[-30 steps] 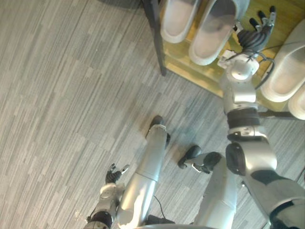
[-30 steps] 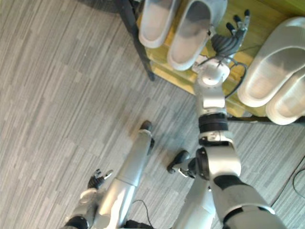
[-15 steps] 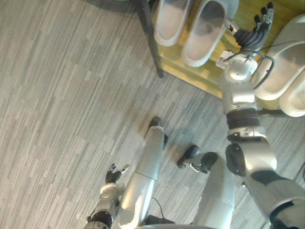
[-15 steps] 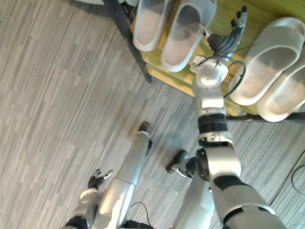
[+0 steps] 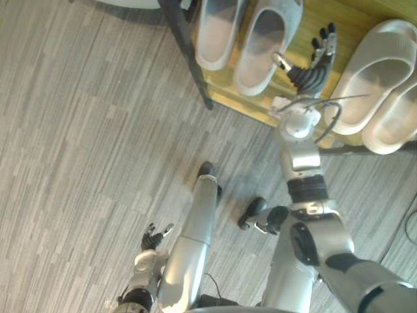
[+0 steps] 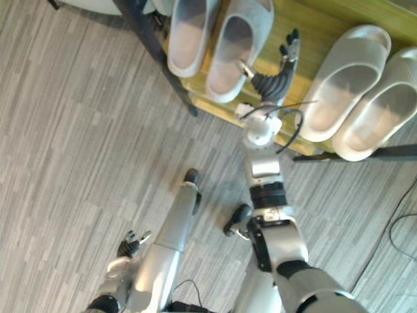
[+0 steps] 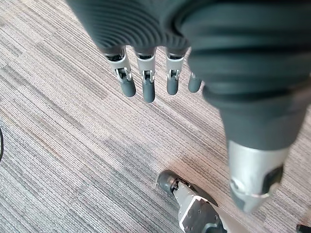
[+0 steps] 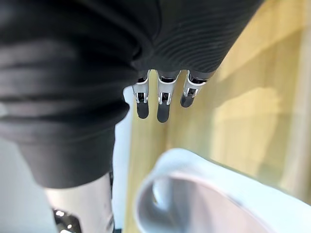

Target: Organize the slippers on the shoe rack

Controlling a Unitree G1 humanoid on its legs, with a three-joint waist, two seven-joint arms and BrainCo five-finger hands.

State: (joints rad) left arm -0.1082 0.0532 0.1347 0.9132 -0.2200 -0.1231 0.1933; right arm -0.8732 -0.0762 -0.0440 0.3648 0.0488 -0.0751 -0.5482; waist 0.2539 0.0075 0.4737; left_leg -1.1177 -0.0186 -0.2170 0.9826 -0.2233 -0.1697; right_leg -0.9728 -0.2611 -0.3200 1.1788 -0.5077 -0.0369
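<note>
room: grey striped carpet floor [image 5: 85,130], laid in narrow planks, runs across most of the head views. shoe rack [image 5: 352,16] sits along the far edge, a yellow wood shelf on a dark metal frame post [image 5: 186,52] that angles down to the carpet.

four slippers are all on the wood shelf. grey slippers are on my left end: one [image 5: 218,32] just beside the post, the other [image 5: 264,42] touching it side by side. white slippers sit on the right end, one [image 5: 371,78] and its mate [image 5: 399,120] also side by side. there's bare wood between the two pairs.

right hand [image 5: 307,73] is out over that bare strip between the pairs, fingers [image 8: 163,104] straight and a bit spread, holding nothing. the thumb tip is at the heel of the nearer grey slipper, can't tell if it's touching. right wrist view has a pale slipper rim [image 8: 194,170] close under the hand, can't tell which one.

left hand [image 5: 153,240] hangs low over the carpet, well apart from the rack, fingers [image 7: 148,87] relaxed and empty.
</note>
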